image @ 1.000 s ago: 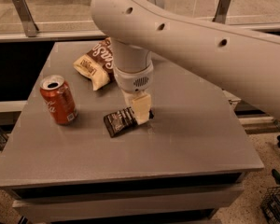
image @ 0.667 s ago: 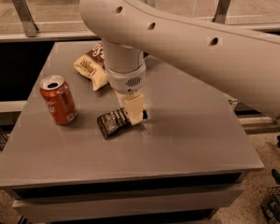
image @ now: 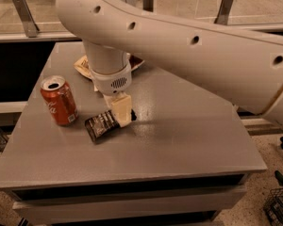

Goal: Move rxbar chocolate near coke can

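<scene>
The rxbar chocolate (image: pixel 101 125) is being held on the counter (image: pixel 179 140) by its right end in the closed jaws of the gripper (image: pixel 123 117), so near the coke can (image: pixel 59 100) at left that toppling by an overshoot is being risked.

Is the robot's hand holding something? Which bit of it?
Yes. The gripper, low over the table, holds the rxbar chocolate by the end farthest from the coke can.
</scene>
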